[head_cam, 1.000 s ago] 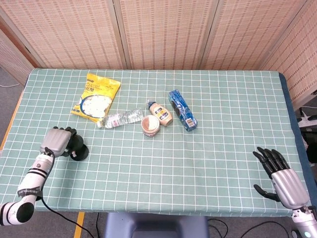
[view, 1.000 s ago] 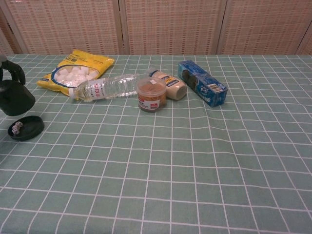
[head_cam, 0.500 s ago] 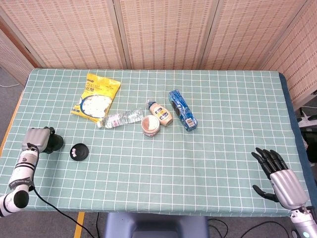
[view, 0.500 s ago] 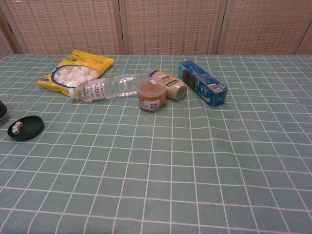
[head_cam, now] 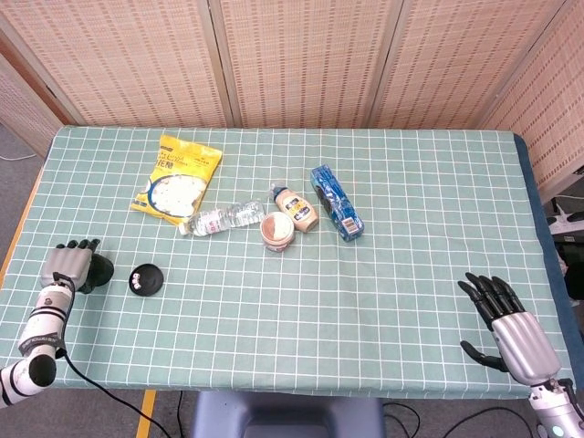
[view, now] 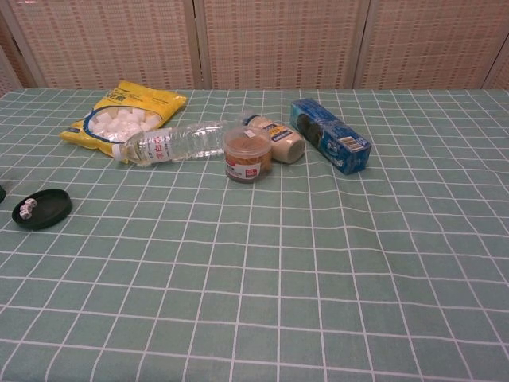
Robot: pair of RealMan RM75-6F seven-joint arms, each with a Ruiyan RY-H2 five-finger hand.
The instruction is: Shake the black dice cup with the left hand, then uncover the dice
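Observation:
The black dice cup [head_cam: 99, 271] stands on the tablecloth near the table's left edge, a sliver of it showing at the chest view's left border [view: 1, 192]. My left hand [head_cam: 71, 265] is right beside it on the left, fingers still bent but opening, holding nothing. The round black base [head_cam: 145, 279] lies uncovered just right of the cup, with white dice [view: 27, 208] on it. My right hand [head_cam: 511, 321] hovers at the front right corner, fingers spread and empty.
Mid-table lie a yellow snack bag [head_cam: 178, 176], a clear water bottle [head_cam: 224, 219], a brown-lidded jar [head_cam: 277, 230], a beige bottle [head_cam: 297, 210] and a blue box [head_cam: 334, 202]. The table's left edge [head_cam: 16, 239] runs close to the cup.
The left hand carried the cup leftward off the base, exposing the dice, then lowered it near the table edge and began to open its fingers. The right hand barely shifted.

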